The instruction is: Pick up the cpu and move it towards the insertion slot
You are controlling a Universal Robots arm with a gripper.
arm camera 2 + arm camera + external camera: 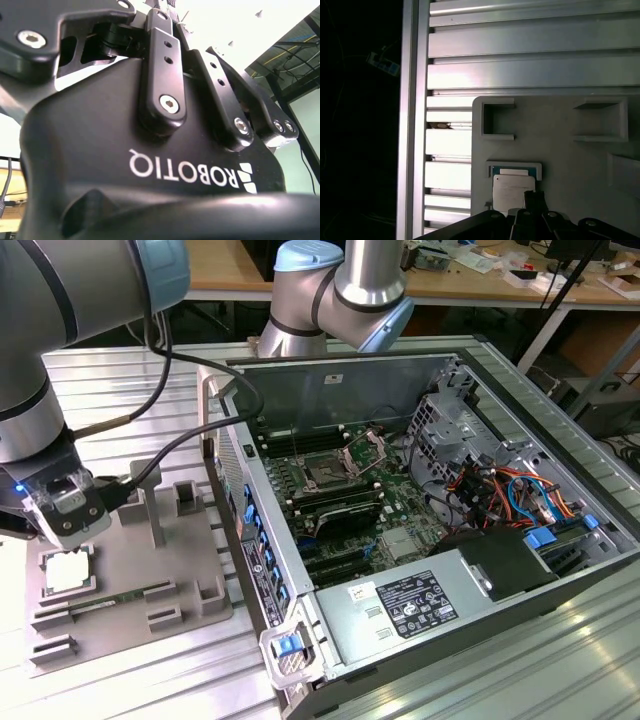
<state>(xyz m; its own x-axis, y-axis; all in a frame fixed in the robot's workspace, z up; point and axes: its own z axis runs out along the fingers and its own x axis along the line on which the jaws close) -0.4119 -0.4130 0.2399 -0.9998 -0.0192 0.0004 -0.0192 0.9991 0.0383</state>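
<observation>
The cpu [68, 571] is a silvery square chip with a thin green rim. It lies flat in a recess about midway along the left side of a grey fixture plate [190, 560]. My gripper [70, 536] hangs just above it, close to its top. In the first wrist view the cpu [511, 187] sits in its pocket with the dark gripper [535, 207] reaching over one edge of it. The insertion slot [325, 476] is a square socket with a dark centre on the motherboard inside the open computer case, with its metal frame [366, 451] raised beside it.
The open computer case [300, 570] stands to the exterior view's right of the fixture, its side wall between cpu and socket. A long green memory stick [125, 594] lies on the fixture. Upright grey posts [152, 505] rise from the plate. Black cables [180, 440] trail from the arm.
</observation>
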